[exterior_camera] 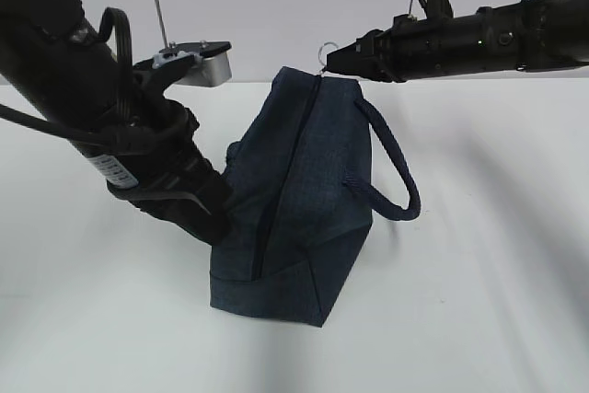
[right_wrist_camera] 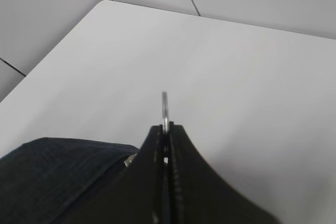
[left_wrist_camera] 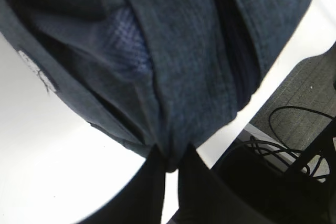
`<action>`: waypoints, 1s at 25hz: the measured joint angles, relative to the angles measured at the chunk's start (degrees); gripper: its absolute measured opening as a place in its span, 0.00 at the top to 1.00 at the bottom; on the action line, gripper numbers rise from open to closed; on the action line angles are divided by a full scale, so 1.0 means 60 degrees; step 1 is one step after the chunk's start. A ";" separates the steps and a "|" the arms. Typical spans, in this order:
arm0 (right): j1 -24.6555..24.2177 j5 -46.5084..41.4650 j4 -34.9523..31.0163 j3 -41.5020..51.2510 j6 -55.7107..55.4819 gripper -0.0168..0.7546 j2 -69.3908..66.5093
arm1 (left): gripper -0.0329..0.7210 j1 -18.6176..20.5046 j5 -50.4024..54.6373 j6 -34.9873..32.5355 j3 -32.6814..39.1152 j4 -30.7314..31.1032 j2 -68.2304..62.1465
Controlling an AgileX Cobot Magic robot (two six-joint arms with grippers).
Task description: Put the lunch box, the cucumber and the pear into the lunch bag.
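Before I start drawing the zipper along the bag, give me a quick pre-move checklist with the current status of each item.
1. Right gripper shut on the zipper ring pull: ok, the ring stands between the closed fingers.
2. Left gripper pinching the lunch bag fabric to anchor it: ok, a fold is clamped at the fingertips.
3. Zipper closed along its whole length: ok, the seam shows no gap in the exterior view.
4. Bag handle clear of the zipper line: ok, it hangs to the side.
5. Lunch box, cucumber and pear ready nearby: cannot tell, none is in view.
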State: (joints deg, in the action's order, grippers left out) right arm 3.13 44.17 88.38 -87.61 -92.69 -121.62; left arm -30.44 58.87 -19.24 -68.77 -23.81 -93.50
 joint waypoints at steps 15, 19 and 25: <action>-0.0091 0.1521 0.0243 -0.0029 -0.0069 0.98 0.0000 | 0.81 0.0000 -0.0926 0.0083 0.0011 0.0045 0.0979; -0.0091 0.1534 0.0248 -0.0029 -0.0069 0.98 0.0000 | 0.57 0.0000 -0.1277 0.0205 0.0002 0.0035 0.1102; -0.0091 0.1579 0.0264 -0.0029 -0.0092 0.98 0.0000 | 0.43 0.0000 -0.2616 0.0546 -0.0378 0.0044 0.1101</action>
State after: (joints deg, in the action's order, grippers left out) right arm 2.59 53.65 89.96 -87.78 -93.24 -121.62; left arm -30.44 43.18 -15.97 -71.04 -23.55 -86.90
